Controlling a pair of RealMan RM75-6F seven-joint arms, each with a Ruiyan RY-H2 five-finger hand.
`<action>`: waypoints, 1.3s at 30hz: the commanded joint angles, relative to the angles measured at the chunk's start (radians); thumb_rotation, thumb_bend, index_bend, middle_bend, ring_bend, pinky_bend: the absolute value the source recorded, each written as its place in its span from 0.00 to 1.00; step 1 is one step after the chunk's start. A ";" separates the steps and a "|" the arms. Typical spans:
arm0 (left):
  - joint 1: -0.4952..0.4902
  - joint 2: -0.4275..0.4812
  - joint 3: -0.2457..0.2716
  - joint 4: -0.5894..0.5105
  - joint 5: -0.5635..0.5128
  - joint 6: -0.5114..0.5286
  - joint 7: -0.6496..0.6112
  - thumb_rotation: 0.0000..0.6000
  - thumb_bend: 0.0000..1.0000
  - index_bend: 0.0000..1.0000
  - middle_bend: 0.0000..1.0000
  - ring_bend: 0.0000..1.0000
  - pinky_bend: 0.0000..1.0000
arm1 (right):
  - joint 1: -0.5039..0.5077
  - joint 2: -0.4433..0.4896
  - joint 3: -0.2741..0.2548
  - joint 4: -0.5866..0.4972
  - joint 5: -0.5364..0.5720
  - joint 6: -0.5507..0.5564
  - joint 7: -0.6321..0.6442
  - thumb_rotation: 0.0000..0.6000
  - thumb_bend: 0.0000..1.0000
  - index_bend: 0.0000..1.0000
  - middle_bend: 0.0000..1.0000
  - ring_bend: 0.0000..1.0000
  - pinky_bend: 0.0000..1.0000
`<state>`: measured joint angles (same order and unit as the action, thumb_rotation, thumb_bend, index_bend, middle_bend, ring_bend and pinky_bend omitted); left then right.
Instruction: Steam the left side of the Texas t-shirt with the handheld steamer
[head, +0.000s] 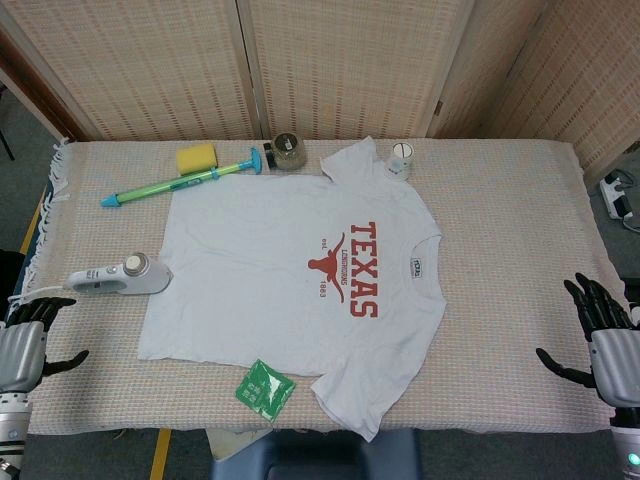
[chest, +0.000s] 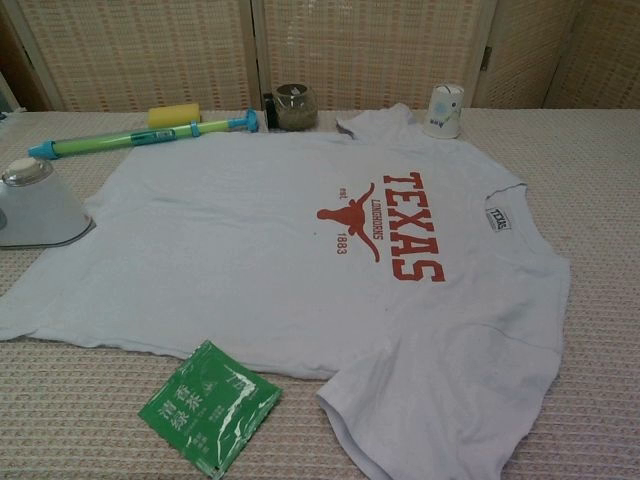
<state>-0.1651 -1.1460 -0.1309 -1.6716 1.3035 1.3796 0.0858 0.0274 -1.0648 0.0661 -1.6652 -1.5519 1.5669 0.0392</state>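
Note:
A pale blue t-shirt (head: 270, 270) (chest: 260, 250) with a red TEXAS longhorn print lies flat on the woven tablecloth, collar toward the right. The white handheld steamer (head: 120, 277) (chest: 35, 205) lies on the cloth just left of the shirt's hem. My left hand (head: 22, 340) hovers at the table's front left corner, fingers spread, holding nothing, a short way in front of the steamer. My right hand (head: 602, 330) hangs at the front right edge, fingers apart and empty, far from the shirt. Neither hand shows in the chest view.
A green sachet (head: 264, 388) (chest: 208, 405) lies at the front by the shirt's hem. Behind the shirt sit a yellow sponge (head: 196, 157), a green and blue water squirter (head: 180, 183), a dark jar (head: 288, 151) and a white paper cup (head: 400, 160). Wicker screens stand behind.

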 joint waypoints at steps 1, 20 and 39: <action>-0.080 -0.029 -0.053 0.043 -0.030 -0.089 -0.029 1.00 0.16 0.29 0.28 0.19 0.20 | 0.008 0.007 0.006 -0.009 -0.007 -0.002 -0.009 0.83 0.16 0.00 0.00 0.00 0.15; -0.353 -0.226 -0.133 0.364 -0.366 -0.409 0.223 1.00 0.16 0.19 0.15 0.07 0.16 | -0.003 0.030 0.005 -0.024 0.003 0.009 -0.010 0.83 0.15 0.00 0.00 0.00 0.15; -0.395 -0.341 -0.128 0.644 -0.391 -0.444 0.166 1.00 0.24 0.35 0.28 0.18 0.19 | 0.008 0.026 0.005 -0.044 0.015 -0.019 -0.040 0.83 0.15 0.00 0.00 0.00 0.15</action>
<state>-0.5574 -1.4736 -0.2611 -1.0514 0.9036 0.9358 0.2660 0.0354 -1.0386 0.0717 -1.7085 -1.5373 1.5484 0.0000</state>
